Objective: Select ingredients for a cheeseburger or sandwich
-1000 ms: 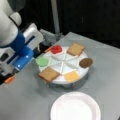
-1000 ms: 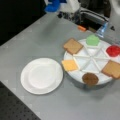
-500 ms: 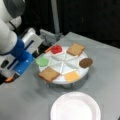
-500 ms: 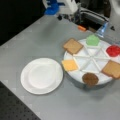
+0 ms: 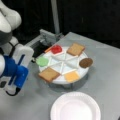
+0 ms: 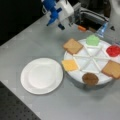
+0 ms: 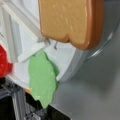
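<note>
Ingredients all sit in the white divided tray, one per wedge; nothing stacked.

In a front view: toast at tray's bottom-left, second toast at top, lettuce at left rim, tomato top-left, patty right, cheese bottom. Centre wedges bare.

Paper plate near the tray toward a front view's bottom, nothing on it.

Gripper hangs above the table, just off the tray beside the nearest toast and lettuce. Holds nothing visible; can't tell how far the jaws are apart.

Wrist view: toast on top, lettuce overhanging the tray rim, tomato at left edge.
</note>
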